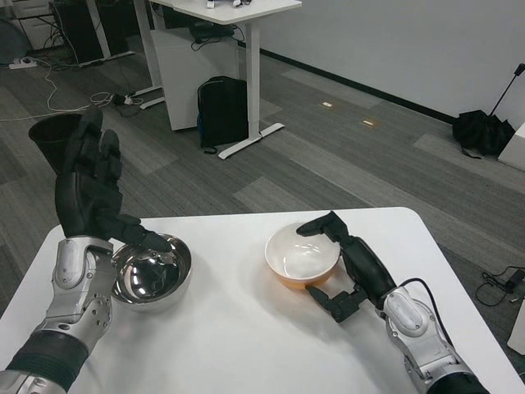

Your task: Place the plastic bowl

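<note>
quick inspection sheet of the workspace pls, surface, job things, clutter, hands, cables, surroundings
surface: white table, bare between the two bowls.
job's things: plastic bowl, white inside and orange outside, upright on the table right of centre.
clutter: steel bowl on the table's left part.
hands: right hand wraps the plastic bowl's right side, fingers over the far rim; left hand is raised, a finger touching the steel bowl's rim.
cables: thin black cable at the right wrist; loose cables on the floor.
surroundings: white desk, black backpack, folded umbrella, grey carpet.
</note>
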You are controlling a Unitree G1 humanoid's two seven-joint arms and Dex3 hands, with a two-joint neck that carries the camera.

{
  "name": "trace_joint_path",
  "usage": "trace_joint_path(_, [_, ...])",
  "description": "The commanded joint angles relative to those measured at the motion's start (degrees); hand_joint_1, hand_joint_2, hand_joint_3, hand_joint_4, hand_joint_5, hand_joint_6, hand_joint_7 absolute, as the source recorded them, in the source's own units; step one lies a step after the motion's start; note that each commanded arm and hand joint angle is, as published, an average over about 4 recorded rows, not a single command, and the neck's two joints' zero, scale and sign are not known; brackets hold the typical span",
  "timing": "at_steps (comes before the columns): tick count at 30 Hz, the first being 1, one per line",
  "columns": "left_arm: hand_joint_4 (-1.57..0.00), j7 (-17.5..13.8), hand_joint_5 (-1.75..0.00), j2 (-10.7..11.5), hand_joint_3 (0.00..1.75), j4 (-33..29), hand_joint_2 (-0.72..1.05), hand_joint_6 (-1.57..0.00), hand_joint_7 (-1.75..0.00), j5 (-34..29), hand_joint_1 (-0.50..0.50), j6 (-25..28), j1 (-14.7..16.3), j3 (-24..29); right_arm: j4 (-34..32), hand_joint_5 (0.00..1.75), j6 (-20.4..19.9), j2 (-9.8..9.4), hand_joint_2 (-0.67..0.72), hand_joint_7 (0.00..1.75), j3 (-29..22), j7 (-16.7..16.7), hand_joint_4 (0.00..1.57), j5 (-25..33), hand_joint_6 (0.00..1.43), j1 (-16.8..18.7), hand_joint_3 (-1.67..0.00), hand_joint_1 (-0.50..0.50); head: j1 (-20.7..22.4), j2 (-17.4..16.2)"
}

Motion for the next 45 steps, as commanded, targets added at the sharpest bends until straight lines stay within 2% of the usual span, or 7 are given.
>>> trace_joint_path(1, [-0.34, -0.17, 0.00, 0.24, 0.00, 0.51, -0.55, -0.34, 0.00, -0.23, -0.39, 0.07, -0.84, -0.05, -0.10, 1.60, -0.22, 0.07, -0.19, 1.68, -0.51, 0.48, 1.40, -0.08, 1.20, 0.81, -1.35, -0.46, -0.07, -0.11])
trace_joint_path(9, [-0.34, -0.12, 0.00, 0.24, 0.00, 1.04, -0.50, -0.34, 0.00, -0.23, -0.39, 0.07, -1.10, -0.09, -0.10, 1.38, -0.40, 0.07, 0.25, 1.64, -1.47, 1.98, 0.89, 0.10, 0.66, 1.07, -0.22, -0.46, -0.18, -0.51])
trace_joint_path(17, [-0.34, -0.12, 0.00, 0.24, 0.00, 1.41, -0.50, -0.34, 0.00, -0.23, -0.39, 0.07, -1.37, -0.14, 0.07, 0.02, -1.14, 0.14, 0.52, 1.29, -2.16, 2.46, 0.32, 3.94, 0.09, 1.22, -0.04, -0.46, -0.24, -0.54])
trace_joint_path(22, [-0.34, -0.14, 0.00, 0.24, 0.00, 1.57, -0.50, -0.34, 0.00, -0.23, -0.39, 0.07, -1.50, -0.20, 0.14, 0.00, -2.15, 0.07, 0.60, 1.05, -1.85, 2.46, 0.01, 11.72, 0.00, 1.42, 0.00, -0.46, -0.43, -0.43])
trace_joint_path(29, [-0.34, -0.17, 0.00, 0.33, 0.02, 1.48, -0.53, -0.34, 0.00, -0.23, -0.39, 0.07, -1.50, -0.33, -3.84, 0.00, -3.80, 0.18, 0.60, 0.58, -4.57, 2.46, 0.00, 20.91, 0.00, 1.73, 0.00, -0.46, -0.64, 0.86])
trace_joint_path(38, [-0.34, -0.17, 0.00, 0.37, 0.00, 1.30, -0.55, -0.34, 0.00, -0.23, -0.39, 0.07, -1.41, -0.44, -20.52, 0.00, -4.73, -0.26, 0.60, 0.52, -17.01, -1.63, 0.00, 21.90, 0.00, 1.99, 0.00, -0.46, -2.06, 5.96])
trace_joint_path(45, [-0.34, -0.63, 0.00, 0.24, 0.00, 1.39, -0.50, -0.35, 0.00, -0.31, -0.39, 0.05, -1.32, -0.66, -25.48, 0.00, -5.32, -1.95, 0.60, 0.02, -18.70, -5.96, 0.00, 18.49, 0.00, -2.14, 0.00, -0.46, -1.66, 11.33])
